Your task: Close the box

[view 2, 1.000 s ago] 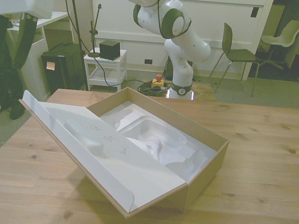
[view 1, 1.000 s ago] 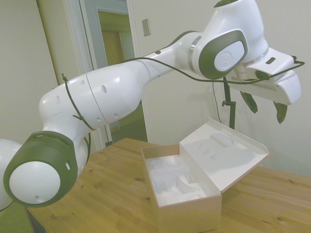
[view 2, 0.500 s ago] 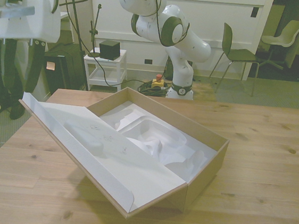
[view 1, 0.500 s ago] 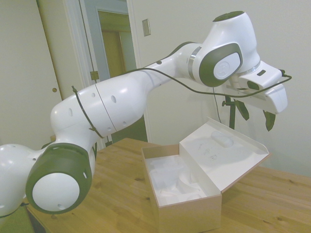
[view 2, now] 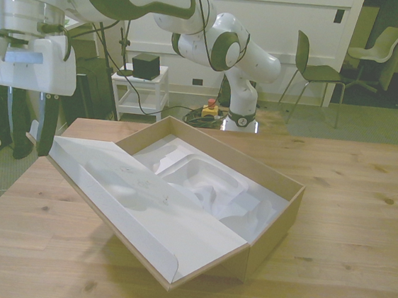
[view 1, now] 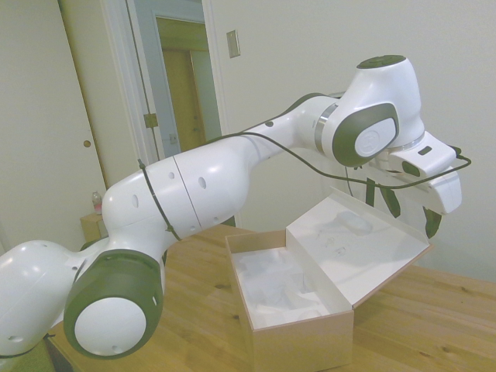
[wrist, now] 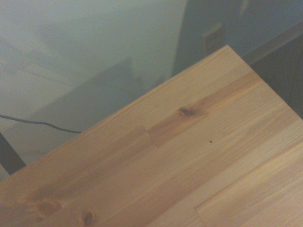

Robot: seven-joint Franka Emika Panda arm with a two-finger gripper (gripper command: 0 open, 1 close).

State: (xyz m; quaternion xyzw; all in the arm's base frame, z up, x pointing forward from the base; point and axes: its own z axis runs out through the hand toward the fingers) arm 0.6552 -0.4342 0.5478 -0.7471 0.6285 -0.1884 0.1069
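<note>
Box (view 2: 262, 227) open as before, hand (view 2: 27, 120) lowered beside lid (view 2: 136, 203)

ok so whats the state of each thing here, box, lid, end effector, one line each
box: open, upright on the table, white padding showing inside
lid: folded out past the box's side on the front view's left, slanting up, white inner face up
end effector: fingers apart, holding nothing, just beyond the lid's outer edge
table: wooden, bearing the box
</note>
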